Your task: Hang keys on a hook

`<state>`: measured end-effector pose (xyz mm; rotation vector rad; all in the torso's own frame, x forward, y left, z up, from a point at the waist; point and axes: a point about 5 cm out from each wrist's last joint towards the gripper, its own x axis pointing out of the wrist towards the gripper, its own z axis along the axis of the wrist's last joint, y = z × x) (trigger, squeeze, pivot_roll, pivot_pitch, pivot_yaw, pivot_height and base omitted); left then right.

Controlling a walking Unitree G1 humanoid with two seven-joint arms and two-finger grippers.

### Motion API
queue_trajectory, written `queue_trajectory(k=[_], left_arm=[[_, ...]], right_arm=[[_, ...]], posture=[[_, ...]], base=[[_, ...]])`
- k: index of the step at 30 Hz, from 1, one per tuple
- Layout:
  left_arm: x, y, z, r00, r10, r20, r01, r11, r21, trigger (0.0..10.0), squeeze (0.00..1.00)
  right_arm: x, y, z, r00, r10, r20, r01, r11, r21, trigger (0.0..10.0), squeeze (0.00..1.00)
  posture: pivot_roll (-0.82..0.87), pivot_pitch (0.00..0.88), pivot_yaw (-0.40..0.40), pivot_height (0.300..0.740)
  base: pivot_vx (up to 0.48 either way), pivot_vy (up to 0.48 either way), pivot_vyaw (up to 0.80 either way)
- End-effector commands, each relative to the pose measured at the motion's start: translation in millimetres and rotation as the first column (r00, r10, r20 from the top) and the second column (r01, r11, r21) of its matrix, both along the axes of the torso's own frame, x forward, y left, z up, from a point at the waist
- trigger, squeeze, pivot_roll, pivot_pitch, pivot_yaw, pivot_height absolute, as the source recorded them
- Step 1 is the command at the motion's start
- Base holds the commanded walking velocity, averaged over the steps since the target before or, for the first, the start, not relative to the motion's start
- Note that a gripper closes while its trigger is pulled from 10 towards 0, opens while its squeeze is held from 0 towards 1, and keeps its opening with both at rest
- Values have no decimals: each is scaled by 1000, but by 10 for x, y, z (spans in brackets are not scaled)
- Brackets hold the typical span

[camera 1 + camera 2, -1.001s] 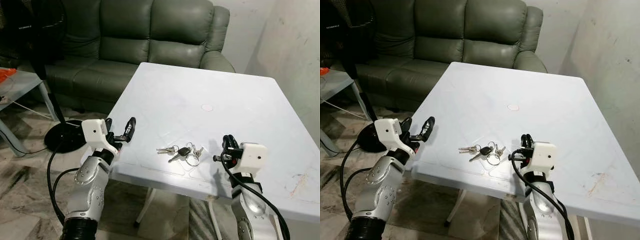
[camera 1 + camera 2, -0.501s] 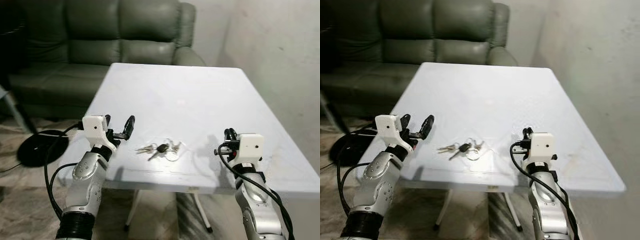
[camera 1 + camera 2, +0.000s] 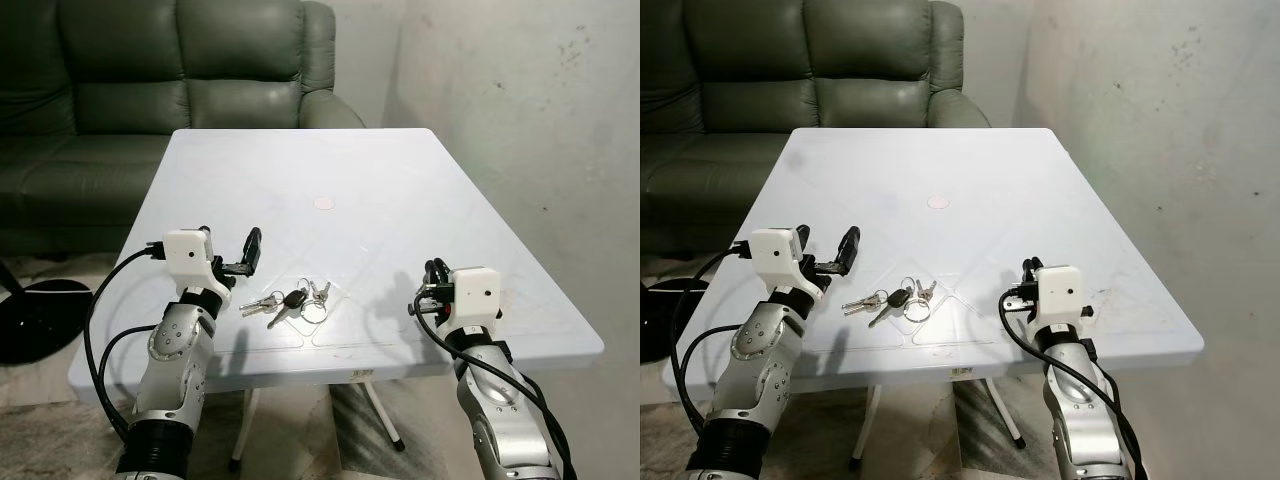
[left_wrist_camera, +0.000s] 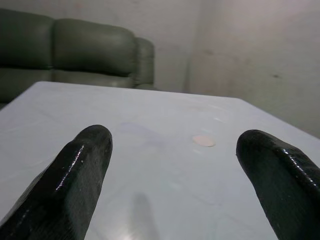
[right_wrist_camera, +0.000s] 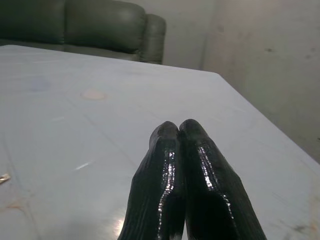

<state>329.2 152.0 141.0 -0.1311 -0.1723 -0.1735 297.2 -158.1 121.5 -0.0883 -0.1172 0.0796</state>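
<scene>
At the left, the left gripper (image 3: 238, 252) hovers over the near left part of the white plastic square surface (image 3: 330, 160), its jaws spread wide and holding nothing, the tips aimed toward the far right. Just right of it, near the front edge, the bunch of silver keys with a black fob on metal rings (image 3: 288, 301) lies flat on the surface, apart from both grippers. Further right, the right gripper (image 3: 431, 276) sits low over the near right part, jaws pressed together and empty. A dark green leather sofa (image 3: 150, 70) stands beyond the far edge. The task looks barely begun: the keys are not yet picked up, and I can make out no hook.
</scene>
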Motion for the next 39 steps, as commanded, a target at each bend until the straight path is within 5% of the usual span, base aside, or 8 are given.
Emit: queue_trajectory(k=[1,26,39], left_arm=[[15,-60,31,999,-35,18,35,999,-11,10000,0],[33,-69,82,997,-54,48,53,998,24,10000,0],[40,-70,56,999,-31,31,31,999,-15,10000,0]], right_arm=[[23,-35,24,1000,-14,12,14,1000,2,10000,0],[55,-21,63,999,-19,37,20,1000,-8,10000,0],[47,-28,50,999,-17,32,17,1000,-15,10000,0]], posture=[[-9,0,-31,740],[-10,0,-25,740],[-11,0,-31,740]], base=[[0,0,-775],[0,0,-775],[0,-222,-775]])
